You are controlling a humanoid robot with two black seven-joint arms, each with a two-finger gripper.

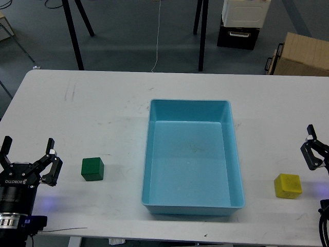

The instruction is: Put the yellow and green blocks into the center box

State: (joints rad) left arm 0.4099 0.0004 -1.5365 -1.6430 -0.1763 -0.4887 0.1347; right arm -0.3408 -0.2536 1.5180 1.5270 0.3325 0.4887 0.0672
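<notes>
The light-blue center box (190,159) sits empty in the middle of the white table. A dark green block (92,169) lies on the table to its left. My left gripper (28,150) is just left of that block, open, with nothing between its fingers. A yellow block (288,186) rests on the table to the right of the box. My right gripper (312,149) is at the frame's right edge, just above and to the right of the yellow block. Only one of its fingers shows, so its state is unclear.
Beyond the table's far edge stand a brown cardboard box (303,54), a white crate (245,11) on a black crate (237,36), and black stand legs (72,31). A thin cable (157,41) hangs to the floor. The table's front edge runs along the bottom.
</notes>
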